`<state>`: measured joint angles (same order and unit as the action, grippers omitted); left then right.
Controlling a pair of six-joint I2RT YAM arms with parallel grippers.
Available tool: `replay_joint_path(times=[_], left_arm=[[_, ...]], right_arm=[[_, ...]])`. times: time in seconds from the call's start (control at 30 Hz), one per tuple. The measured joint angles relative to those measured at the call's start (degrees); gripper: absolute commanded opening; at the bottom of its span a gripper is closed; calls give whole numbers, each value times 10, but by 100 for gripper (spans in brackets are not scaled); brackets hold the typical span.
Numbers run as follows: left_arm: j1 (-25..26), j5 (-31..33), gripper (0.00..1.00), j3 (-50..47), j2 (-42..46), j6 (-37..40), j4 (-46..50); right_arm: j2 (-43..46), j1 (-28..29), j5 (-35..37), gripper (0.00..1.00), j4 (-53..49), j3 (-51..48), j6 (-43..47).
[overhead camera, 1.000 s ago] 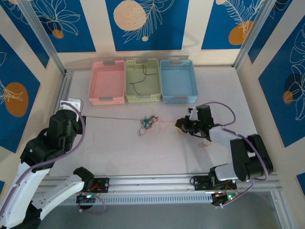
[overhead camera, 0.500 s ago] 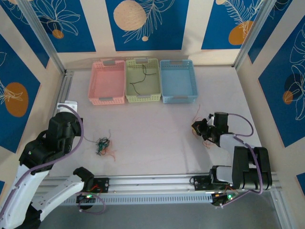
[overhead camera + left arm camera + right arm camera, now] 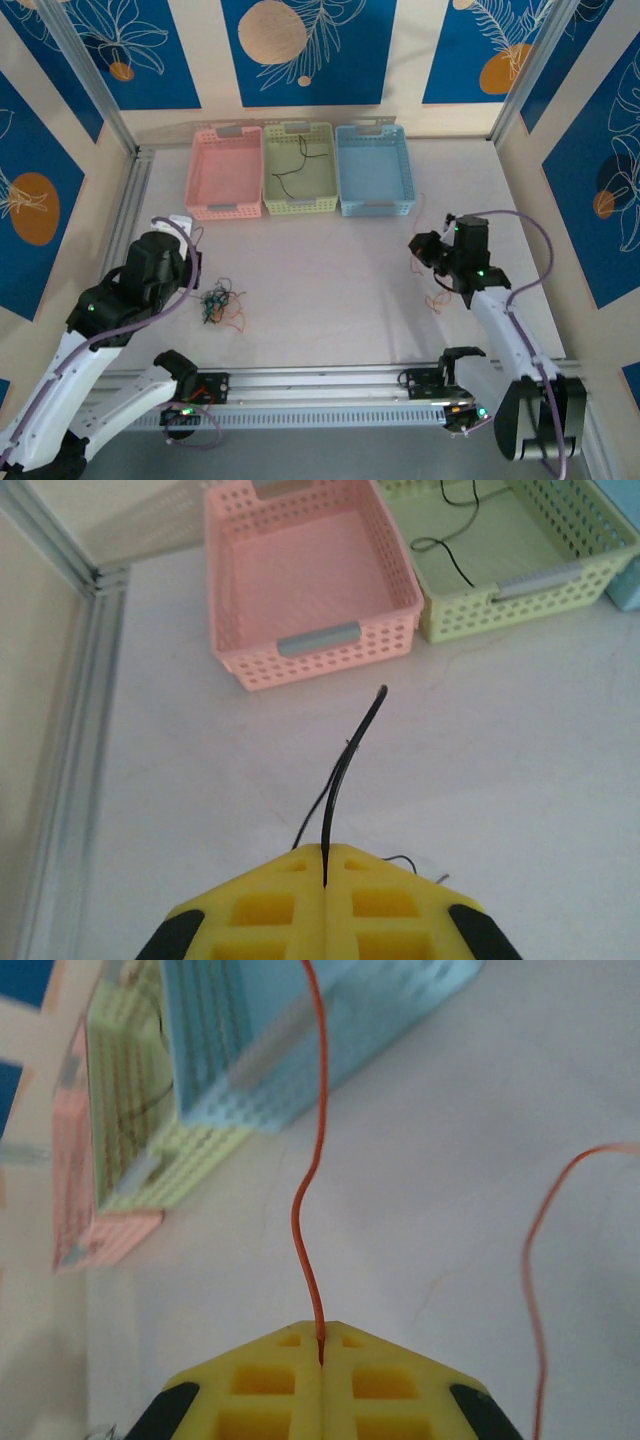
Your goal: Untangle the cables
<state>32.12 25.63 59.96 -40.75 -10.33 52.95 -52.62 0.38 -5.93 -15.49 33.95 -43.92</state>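
You are seeing the left gripper clamping fully shut on a black cable, with the knot of cables lying close beside its tips, toward the near left of the green basket. The right gripper is pinching shut on an orange cable, toward the near right of that basket.

Three perforated plastic baskets stand side by side at the far edge of the table: pink basket left, green basket centre, blue basket right, sides touching. Blue patterned wall panels stand behind.
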Motion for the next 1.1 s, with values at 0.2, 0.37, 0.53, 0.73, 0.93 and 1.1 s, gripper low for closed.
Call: replay_joint_path(times=[0.2, 0.37, 0.53, 0.73, 0.93, 1.1], left_arm=[[0, -24, 0, -35, 2, -3, -19], [0, -41, 0, -40, 10, -7, -40], [0, -61, 0, -54, 24, -8, -47], [0, -78, 0, -57, 31, -9, -59], [0, -94, 0, -61, 42, -9, -64], [0, -106, 0, -64, 47, -9, -67]], right_arm=[[25, -61, 61, 17, -108, -6, 22], [23, -72, 90, 34, -165, -26, 5], [3, -62, 123, 49, -200, -26, -26], [-4, -25, 179, 69, -248, -26, -65], [-2, -7, 216, 75, -313, -10, -111], [17, 14, 240, 77, -376, 24, -144]])
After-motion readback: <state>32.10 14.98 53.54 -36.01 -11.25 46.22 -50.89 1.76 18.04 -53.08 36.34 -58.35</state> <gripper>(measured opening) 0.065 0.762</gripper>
